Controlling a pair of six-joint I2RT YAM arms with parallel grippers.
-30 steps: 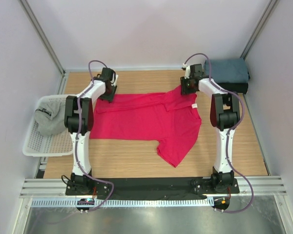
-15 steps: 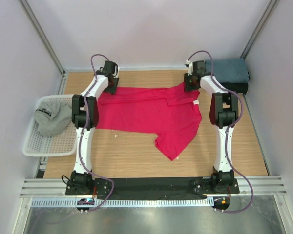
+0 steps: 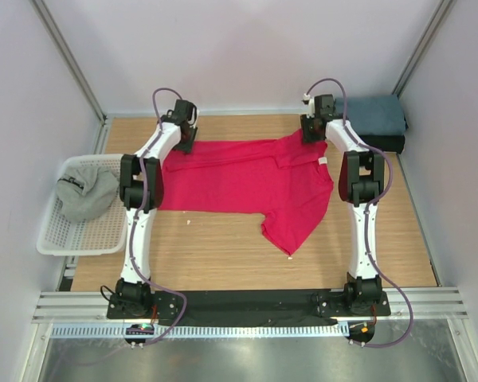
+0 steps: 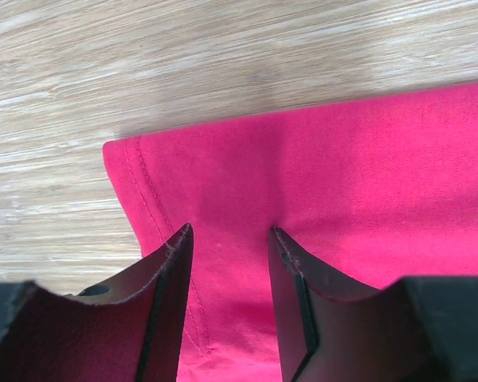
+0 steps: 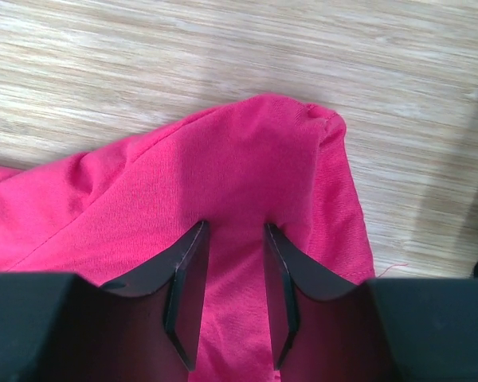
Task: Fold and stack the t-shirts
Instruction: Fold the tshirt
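Both arms reached further toward the far edge of the table (image 3: 223, 255), dragging the red shirt (image 3: 239, 175) with them. It sits further back now and the trailing sleeve has slid right.

- Left gripper (image 4: 227, 235): partly open on the shirt's far-left corner, hem seam visible beside the fingers.
- Right gripper (image 5: 235, 227): partly open on a bunched far-right corner.
- My read: they're pulling it flat and square before the first fold. The near-right sleeve is still skewed.
- Basket (image 3: 48, 239), left edge: holds the grey shirt (image 3: 84, 191), crumpled and unfolded.
- Far-right corner: blue shirt (image 3: 370, 115) folded on top of the black shirt (image 3: 386, 144), so two look done.
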